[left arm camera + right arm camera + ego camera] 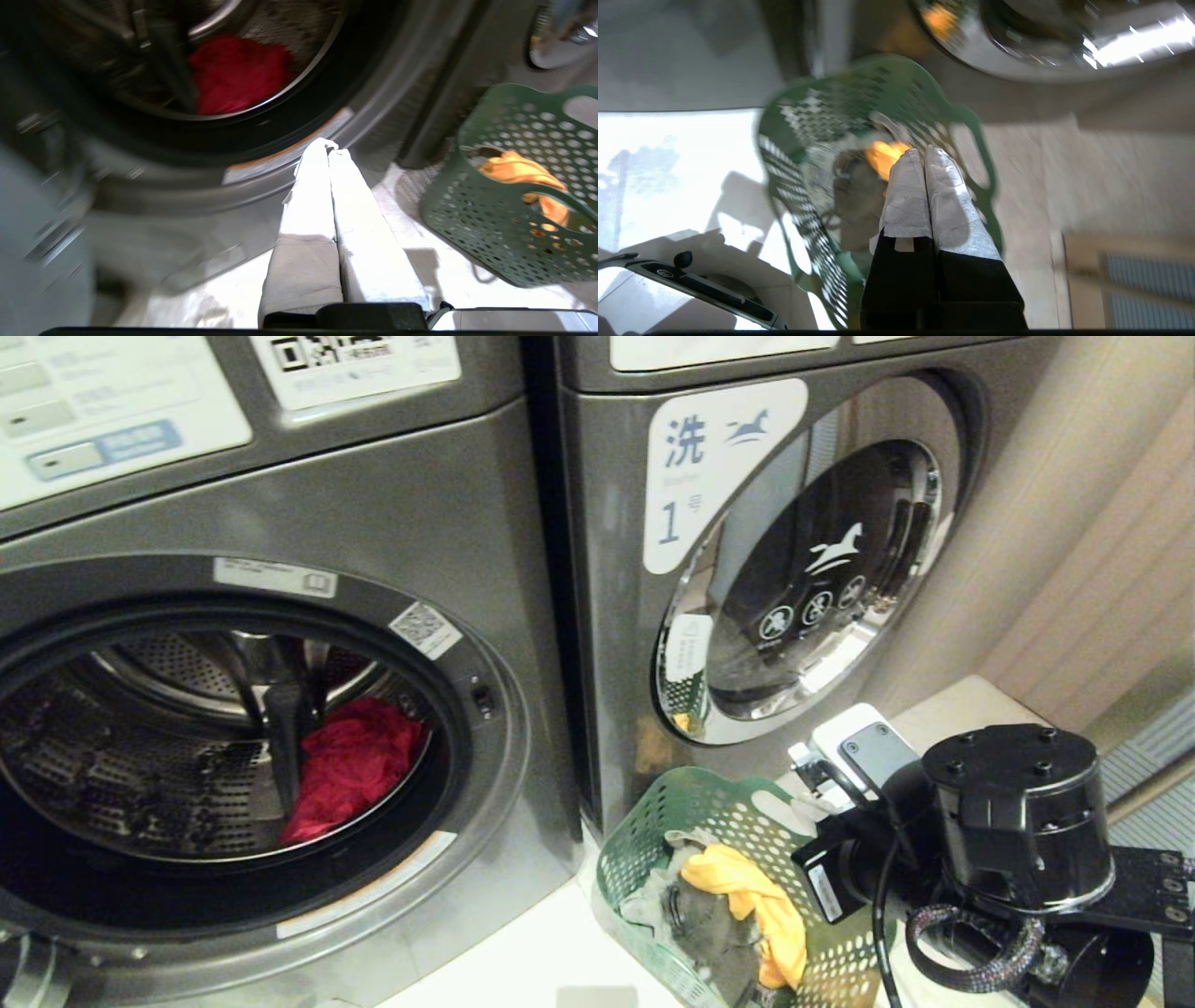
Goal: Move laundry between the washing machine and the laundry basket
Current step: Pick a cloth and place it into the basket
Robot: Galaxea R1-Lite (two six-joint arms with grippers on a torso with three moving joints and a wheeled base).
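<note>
This is looking like a shared laundry room or laundromat: two grey front-loading washing machines are standing side by side, the left one wearing QR-code stickers and the right one a numbered label, while a green perforated laundry basket of clothes is sitting on the pale tiled floor.

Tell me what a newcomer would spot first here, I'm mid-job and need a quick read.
The red garment lying inside the open drum of the washing machine on the left stands out first. Next is the green laundry basket on the floor in front of the neighbouring machine's closed door, with a yellow cloth lying on grey laundry. The right gripper is shut and empty above the basket; the left gripper, also shut, points toward the open machine.
</note>
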